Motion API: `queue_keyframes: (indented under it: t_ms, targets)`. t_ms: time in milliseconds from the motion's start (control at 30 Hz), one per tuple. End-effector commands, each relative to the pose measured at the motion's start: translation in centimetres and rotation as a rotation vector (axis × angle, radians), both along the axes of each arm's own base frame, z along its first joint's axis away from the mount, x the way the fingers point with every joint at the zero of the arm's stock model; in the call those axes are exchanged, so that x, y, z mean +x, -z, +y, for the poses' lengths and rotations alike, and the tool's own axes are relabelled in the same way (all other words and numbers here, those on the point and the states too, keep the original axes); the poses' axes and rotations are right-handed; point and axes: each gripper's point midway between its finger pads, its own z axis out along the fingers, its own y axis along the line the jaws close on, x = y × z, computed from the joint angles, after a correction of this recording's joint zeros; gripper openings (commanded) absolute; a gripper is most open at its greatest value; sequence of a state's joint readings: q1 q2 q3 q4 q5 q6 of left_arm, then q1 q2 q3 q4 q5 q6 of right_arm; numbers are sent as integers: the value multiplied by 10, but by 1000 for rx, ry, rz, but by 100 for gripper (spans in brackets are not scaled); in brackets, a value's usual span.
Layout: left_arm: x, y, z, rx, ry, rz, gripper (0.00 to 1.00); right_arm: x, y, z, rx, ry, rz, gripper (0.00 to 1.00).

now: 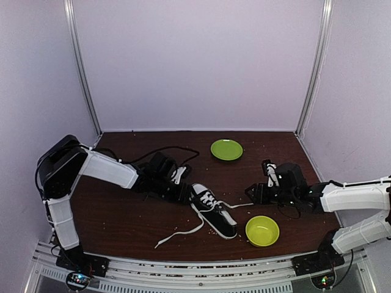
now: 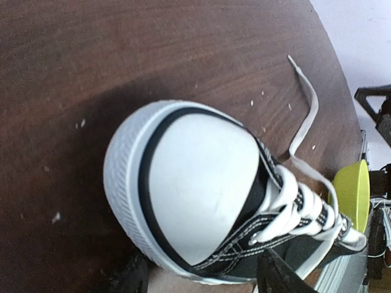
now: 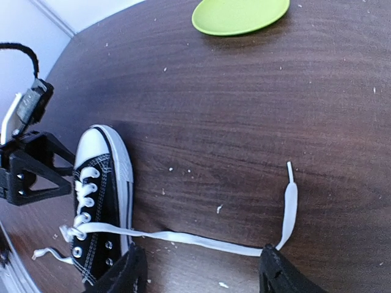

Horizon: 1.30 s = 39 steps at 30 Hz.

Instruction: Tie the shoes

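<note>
Black sneaker (image 2: 201, 189) lay toe-first, white cap filling the frame. One loose lace (image 2: 314, 107) ran across the wooden table (image 2: 91, 61). Green bowl (image 2: 353, 192) at right edge. Left gripper (image 2: 204, 282) jaws apart.

The shoe (image 1: 214, 212) lies in the middle of the table (image 1: 122, 217). The bowl (image 1: 262, 231) sits just right of it. The plate (image 1: 226, 149) lies behind, well apart. The right lace (image 1: 239, 206) runs out to the right. The left lace (image 1: 180, 234) trails to the front left.
</note>
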<state>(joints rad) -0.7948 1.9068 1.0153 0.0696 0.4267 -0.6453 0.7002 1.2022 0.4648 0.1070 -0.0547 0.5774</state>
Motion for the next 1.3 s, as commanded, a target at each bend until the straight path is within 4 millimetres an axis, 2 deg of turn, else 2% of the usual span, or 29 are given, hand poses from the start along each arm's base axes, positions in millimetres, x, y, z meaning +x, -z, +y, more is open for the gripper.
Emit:
queue_keyframes:
  t_ms: [0, 100, 200, 267, 367, 433, 533, 633, 733, 933, 1067, 1267]
  targets:
    - [28, -35, -35, -168, 57, -92, 63, -3, -9, 0, 80, 10, -28, 69]
    - [37, -41, -46, -193, 70, -111, 63, -3, -13, -3, 87, 21, -47, 77]
    - [46, -45, -49, -207, 75, -133, 63, 0, -10, -15, 51, 88, -36, 79]
    - [51, -48, -45, -203, 66, -166, 64, 2, -8, -23, 20, 127, -29, 79]
    - [56, -54, -26, -161, 50, -258, 65, 5, -4, -35, -46, 186, 0, 78]
    - [50, -56, -14, -115, 70, -313, 65, 6, -2, -39, -79, 202, 15, 78]
    - [23, -60, -7, -99, 146, -343, 65, 11, 14, -52, -114, 253, 81, 78]
    - [-8, -48, -8, -61, 229, -334, 63, 17, 30, -60, -147, 282, 150, 77]
    - [-26, -35, -11, -19, 275, -319, 59, 20, 45, -58, -179, 271, 211, 73]
    - [-33, -25, -18, -5, 287, -296, 52, 25, 59, -47, -191, 238, 264, 61]
    - [-39, -26, -27, -16, 314, -297, 52, 26, 65, -46, -203, 233, 276, 56]
    - [-44, -15, -31, 27, 349, -278, 52, 26, 74, -42, -214, 214, 300, 52]
